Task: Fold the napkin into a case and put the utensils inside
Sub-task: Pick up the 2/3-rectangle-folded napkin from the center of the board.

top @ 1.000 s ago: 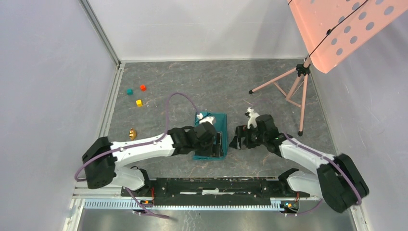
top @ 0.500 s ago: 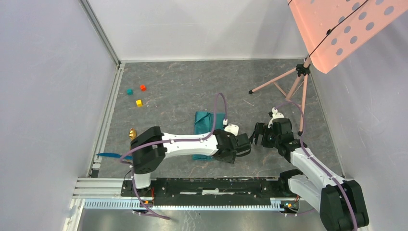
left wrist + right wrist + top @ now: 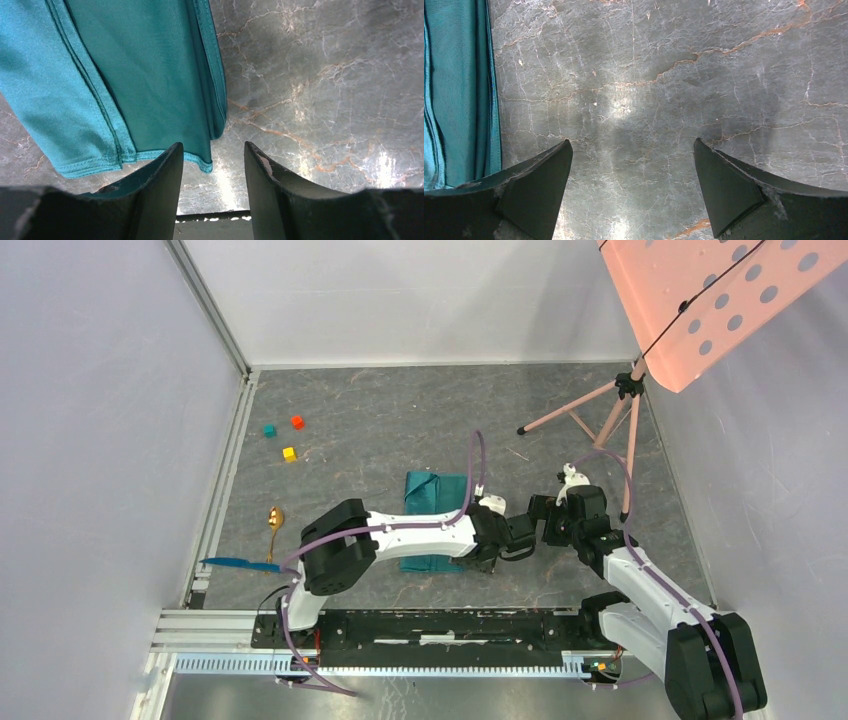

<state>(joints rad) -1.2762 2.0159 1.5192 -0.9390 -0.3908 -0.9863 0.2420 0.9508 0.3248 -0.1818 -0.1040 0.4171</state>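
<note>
Swung right off the cloth, my left gripper point(image 3: 212, 146) hangs part-open and empty at the folded napkin's point(image 3: 140, 75) near right corner. My right gripper point(image 3: 632, 142) gapes empty just right. Soft, limp, slippery: I'd pinch its hemmed edge.

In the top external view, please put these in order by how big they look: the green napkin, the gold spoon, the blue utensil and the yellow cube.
1. napkin, largest even though it is partly hidden
2. blue utensil
3. gold spoon, which looks somewhat shorter than the blue one
4. yellow cube, clearly the smallest
</note>
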